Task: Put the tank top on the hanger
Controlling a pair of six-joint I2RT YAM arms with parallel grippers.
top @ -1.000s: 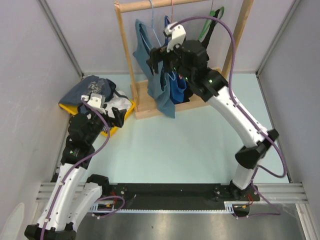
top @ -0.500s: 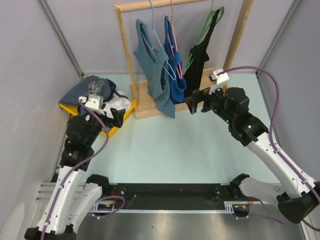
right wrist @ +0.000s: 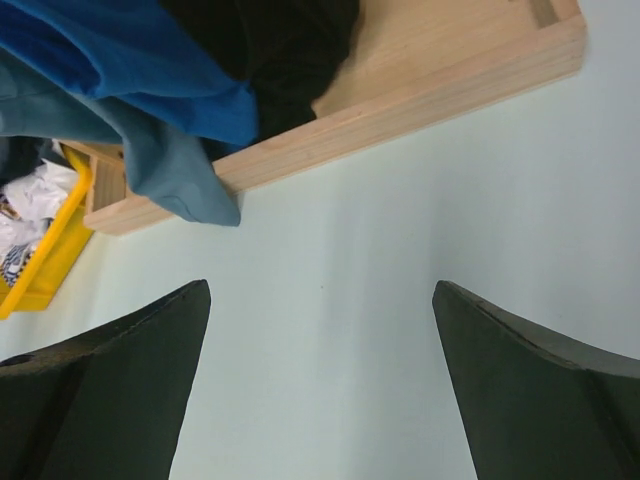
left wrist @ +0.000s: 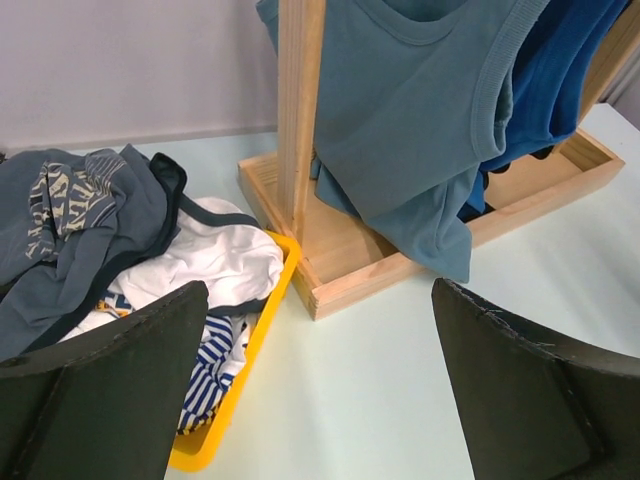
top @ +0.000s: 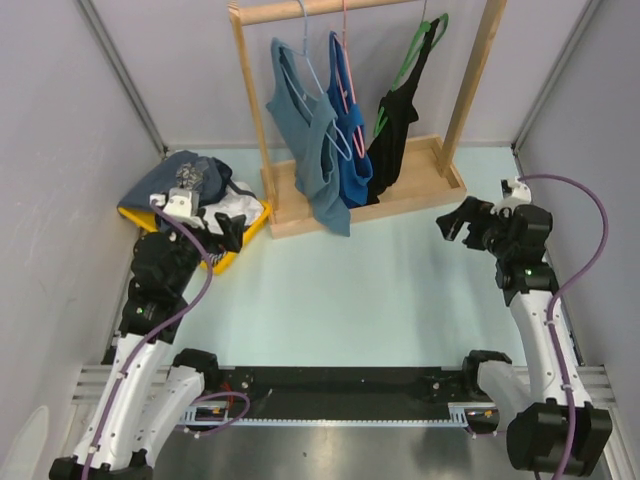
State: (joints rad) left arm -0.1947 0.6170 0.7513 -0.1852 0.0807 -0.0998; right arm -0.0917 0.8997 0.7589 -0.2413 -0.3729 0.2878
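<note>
I see both jaws spread wide and empty: left gripper [top: 229, 233] by the yellow bin [top: 241, 250], right gripper [top: 456, 221] over the table [top: 380, 285]. Beyond, the tank top [top: 308, 150] hangs from the hanger [top: 306, 48] at the wooden rack's [top: 254, 110] left end, beside the royal-blue top [top: 352, 150]

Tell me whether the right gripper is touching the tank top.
Apart. The top external view shows the right gripper well right of the hanging tank top, with table showing between them.
</note>
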